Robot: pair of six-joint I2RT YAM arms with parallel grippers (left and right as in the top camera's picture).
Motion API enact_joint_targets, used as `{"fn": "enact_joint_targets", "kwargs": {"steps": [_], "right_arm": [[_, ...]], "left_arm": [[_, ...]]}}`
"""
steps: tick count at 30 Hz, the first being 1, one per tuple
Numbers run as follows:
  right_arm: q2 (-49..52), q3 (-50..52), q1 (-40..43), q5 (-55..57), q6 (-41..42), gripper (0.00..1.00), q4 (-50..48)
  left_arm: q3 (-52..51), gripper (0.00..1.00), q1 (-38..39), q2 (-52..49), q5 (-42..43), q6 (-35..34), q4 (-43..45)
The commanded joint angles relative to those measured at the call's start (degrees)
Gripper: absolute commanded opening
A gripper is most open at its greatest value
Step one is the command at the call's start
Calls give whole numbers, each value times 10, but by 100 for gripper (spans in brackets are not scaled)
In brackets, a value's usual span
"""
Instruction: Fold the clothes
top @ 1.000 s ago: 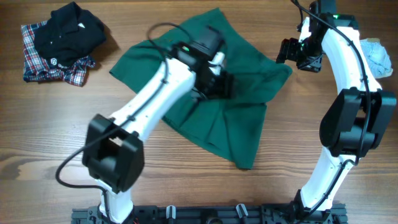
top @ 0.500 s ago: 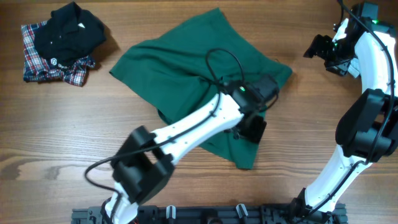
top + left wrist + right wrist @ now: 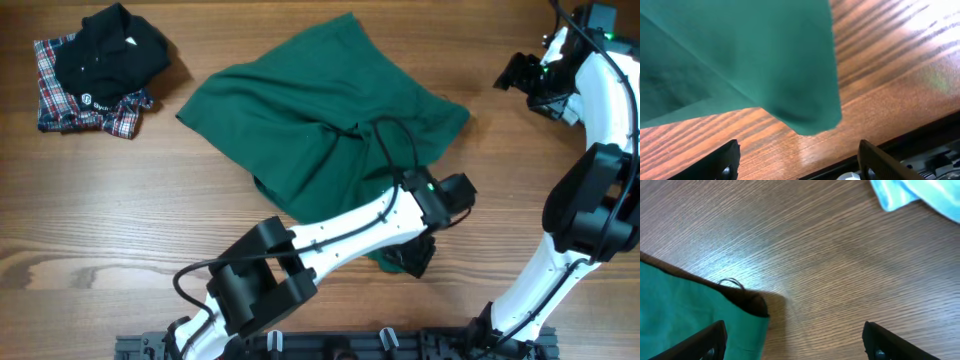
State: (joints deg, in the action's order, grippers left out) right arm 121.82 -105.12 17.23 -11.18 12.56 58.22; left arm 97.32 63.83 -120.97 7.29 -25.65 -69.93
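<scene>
Both claws hung open and empty over a green garment (image 3: pixel 320 130) that was not yet folded.
The garment lay rumpled in the middle of the counter (image 3: pixel 100 200). The left claw (image 3: pixel 415 255) sat low at the near corner, jaws spread, and the wrist view showed that corner just ahead of its tips, which looked like a line-up for a pinch to carry the corner over. The right claw (image 3: pixel 515 75) hovered apart at the far right, jaws wide and gripping nothing. Its own view showed bare wood between the garment's right edge and a pale blue cloth (image 3: pixel 920 195), probably keeping clear. The black shirt (image 3: pixel 105 55) sat far left, out of play.
</scene>
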Motion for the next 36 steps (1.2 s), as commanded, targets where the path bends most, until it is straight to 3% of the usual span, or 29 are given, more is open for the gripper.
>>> {"fn": "enact_joint_targets", "kwargs": {"steps": [1,12,23,24,27,31,33,34,36], "right_arm": [[9,-2,10,-9,-3,88,-1],[9,-2,10,-9,-4,88,-24],[9,-2,10,-9,-4,88,-31],[9,-2,10,-9,-4,88,-31],[9,-2,10,-9,-4,87,-31],[9,-2,10,-9,-5,87,-29],[9,-2,10,-9,-4,87,-28],[9,-2,10,-9,-5,87,-28],[9,-2,10,-9,-5,87,-28]], "left_arm": [[0,75,7,-5,-12,-18,0],[-9,76,10,-26,-65,41,0],[-9,75,33,-56,-74,57,11],[-9,72,33,-56,-74,58,11],[-10,45,33,-56,-73,58,11],[-10,32,31,-71,-73,58,11],[-10,17,29,-78,-74,59,9],[-10,4,28,-82,-74,59,5],[-9,4,19,-82,-74,59,-13]]}}
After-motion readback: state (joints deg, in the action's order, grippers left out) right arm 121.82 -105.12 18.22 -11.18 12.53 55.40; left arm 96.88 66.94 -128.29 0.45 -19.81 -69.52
